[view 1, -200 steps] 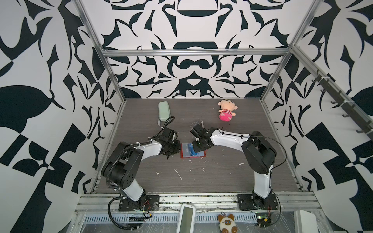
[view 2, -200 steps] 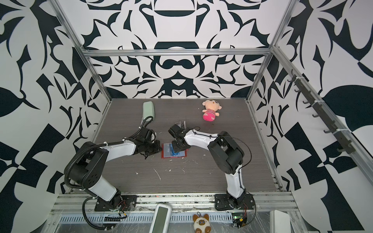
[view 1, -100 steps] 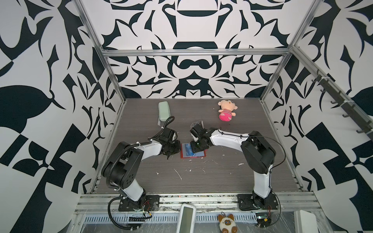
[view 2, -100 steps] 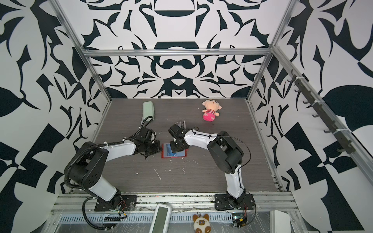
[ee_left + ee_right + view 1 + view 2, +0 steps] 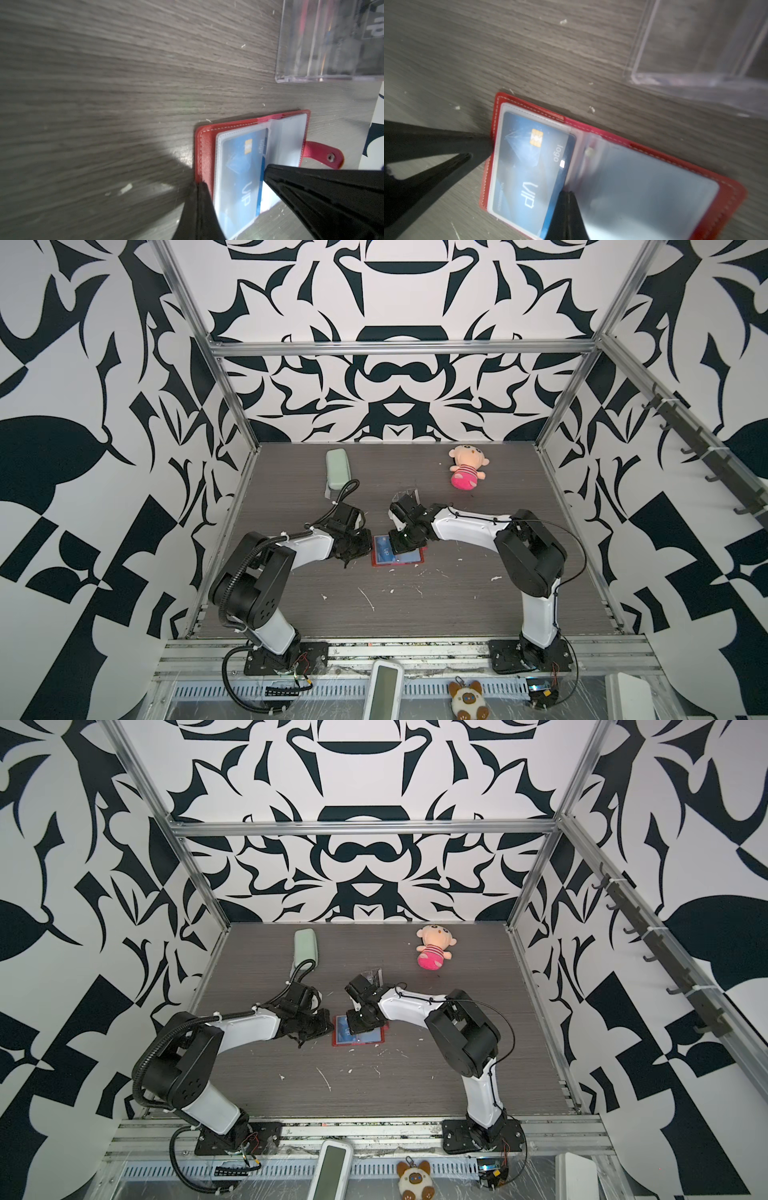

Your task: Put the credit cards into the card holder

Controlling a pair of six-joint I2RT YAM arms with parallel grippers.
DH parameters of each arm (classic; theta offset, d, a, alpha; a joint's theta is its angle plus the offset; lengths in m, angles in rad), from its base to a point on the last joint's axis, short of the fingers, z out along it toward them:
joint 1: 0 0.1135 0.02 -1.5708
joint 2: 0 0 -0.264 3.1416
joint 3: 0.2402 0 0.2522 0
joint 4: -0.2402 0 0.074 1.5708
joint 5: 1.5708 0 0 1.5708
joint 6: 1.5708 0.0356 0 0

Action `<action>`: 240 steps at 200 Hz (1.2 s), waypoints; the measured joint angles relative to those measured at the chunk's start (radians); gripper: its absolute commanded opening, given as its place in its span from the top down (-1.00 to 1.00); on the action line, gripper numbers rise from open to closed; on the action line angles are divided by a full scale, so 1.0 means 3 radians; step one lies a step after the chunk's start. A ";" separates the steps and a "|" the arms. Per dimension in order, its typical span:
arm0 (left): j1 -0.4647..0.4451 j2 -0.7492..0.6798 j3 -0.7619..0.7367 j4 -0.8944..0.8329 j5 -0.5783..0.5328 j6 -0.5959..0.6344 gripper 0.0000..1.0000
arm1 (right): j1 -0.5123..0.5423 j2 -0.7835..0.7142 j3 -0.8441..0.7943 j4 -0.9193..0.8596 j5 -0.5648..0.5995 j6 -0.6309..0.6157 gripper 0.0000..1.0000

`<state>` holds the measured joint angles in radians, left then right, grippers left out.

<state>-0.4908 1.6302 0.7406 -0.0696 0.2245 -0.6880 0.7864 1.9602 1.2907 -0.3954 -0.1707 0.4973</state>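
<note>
The red card holder point(image 5: 400, 566) point(image 5: 362, 1042) lies open on the table in both top views. A blue card point(image 5: 529, 166) point(image 5: 239, 176) with white "VIP" lettering sits in its left clear sleeve, one edge showing by the spine. My right gripper point(image 5: 566, 193) point(image 5: 394, 548) is shut, its tips pressed on that card edge at the spine. My left gripper point(image 5: 199, 184) point(image 5: 365, 546) is shut too, its tips against the holder's outer red edge point(image 5: 204, 149). The holder's snap tab point(image 5: 324, 154) lies flat. Blurred cards point(image 5: 372, 25) show through the clear box.
A clear acrylic box point(image 5: 406, 494) point(image 5: 695, 52) stands just behind the holder. Farther back lie a pale green case point(image 5: 337, 467) and a pink doll point(image 5: 465, 470). White crumbs point(image 5: 368, 599) dot the table in front.
My right gripper has edged slightly left over the holder. The left arm has stayed where it was.
</note>
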 measured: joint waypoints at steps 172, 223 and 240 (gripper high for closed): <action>-0.0095 -0.0656 -0.0048 -0.0443 -0.0300 0.0160 0.10 | -0.0188 -0.0479 -0.0598 0.0177 0.0239 0.0029 1.00; -0.0380 -0.0387 0.0214 -0.0397 -0.0153 0.0217 0.12 | -0.0191 -0.0479 -0.0623 0.0164 0.0275 0.0029 1.00; -0.0446 -0.0240 0.0295 -0.0324 -0.0080 0.0225 0.13 | -0.0191 -0.0479 -0.0629 0.0163 0.0275 0.0029 1.00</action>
<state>-0.6247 1.5581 0.8291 -0.1669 0.2005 -0.6205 0.7292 1.8164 1.1019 -0.3466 -0.0883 0.5060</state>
